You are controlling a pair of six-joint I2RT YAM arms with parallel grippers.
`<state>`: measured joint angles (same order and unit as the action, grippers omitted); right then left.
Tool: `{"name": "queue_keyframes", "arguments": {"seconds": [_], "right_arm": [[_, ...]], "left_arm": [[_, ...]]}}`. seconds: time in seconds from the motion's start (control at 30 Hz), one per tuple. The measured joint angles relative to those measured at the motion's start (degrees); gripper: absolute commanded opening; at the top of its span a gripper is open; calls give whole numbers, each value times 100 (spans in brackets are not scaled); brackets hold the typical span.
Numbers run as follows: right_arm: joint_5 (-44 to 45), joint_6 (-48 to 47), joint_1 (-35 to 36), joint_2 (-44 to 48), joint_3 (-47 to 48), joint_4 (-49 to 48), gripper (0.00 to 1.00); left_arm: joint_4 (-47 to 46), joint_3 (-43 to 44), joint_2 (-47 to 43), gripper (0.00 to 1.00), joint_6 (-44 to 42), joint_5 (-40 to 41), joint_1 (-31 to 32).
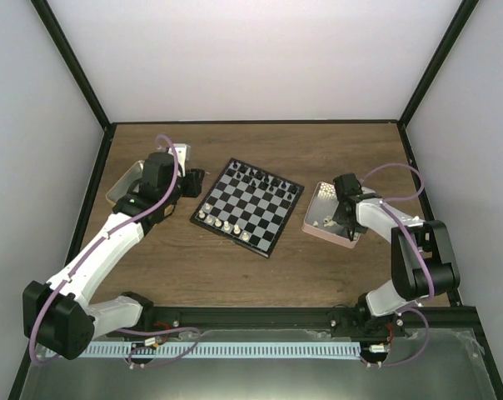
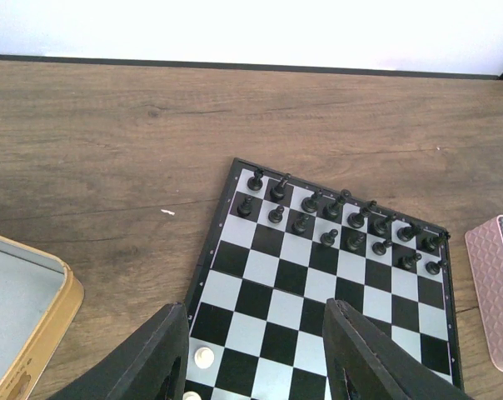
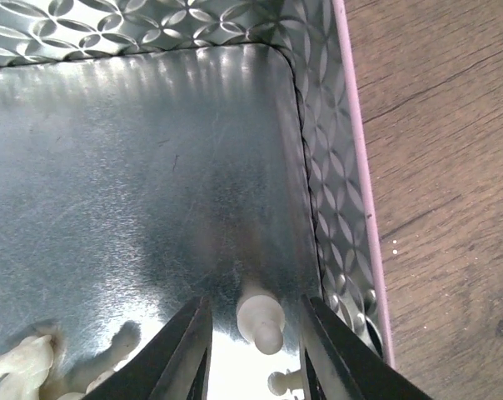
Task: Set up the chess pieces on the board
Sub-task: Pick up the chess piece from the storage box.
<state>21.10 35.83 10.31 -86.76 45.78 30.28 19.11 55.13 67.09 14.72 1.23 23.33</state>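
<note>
The board point(image 1: 247, 207) is set in the middle of the counter point(image 1: 235, 275), turned a bit like a diamond. Black chess pieces point(image 2: 331, 218) are lined up in two rows along the far side of the board. A few white pieces point(image 1: 226, 225) are stood along the near side of the board, but that row is not filled.

The left jaws are held above the left edge of the board, close to the white end. They are spread wide open. Nothing is held between them, and nothing is seen to be touched by their two black fingers point(image 2: 160, 358). One of the white pieces is seen on the board just beside the left finger. A yellow-sided tin point(image 2: 27, 325) is set to the left of the board.

A pink tray point(image 1: 322, 233) is set just to the right of the board. The right jaws are dipped down into this tray. They are opened only partway, and a white pawn point(image 3: 260, 317) is framed between them on the shiny tray floor. A thin gap is seen on each side of the pawn, so it is not gripped. Whether the pawn stands or lies cannot be told. A white horse piece point(image 3: 22, 362) is seen in the tray beside these jaws.
</note>
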Motion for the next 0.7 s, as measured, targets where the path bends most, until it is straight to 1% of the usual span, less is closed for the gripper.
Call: {"name": "queue_keyframes", "arguments": {"seconds": [0.17, 0.37, 0.47, 0.7], "right_arm": [[-7, -20, 0, 0, -83, -76, 22], [-31, 0, 0, 4, -101, -153, 6], [-33, -9, 0, 44, -101, -190, 3], [-81, -50, 87, 514, -4, -184, 3]], "left_arm": [[-2, 0, 2, 47, 2, 0, 0], [-4, -2, 2, 46, 2, -2, 0], [-9, -9, 2, 46, 2, -2, 0], [-15, -11, 0, 47, 7, 9, 0]]}}
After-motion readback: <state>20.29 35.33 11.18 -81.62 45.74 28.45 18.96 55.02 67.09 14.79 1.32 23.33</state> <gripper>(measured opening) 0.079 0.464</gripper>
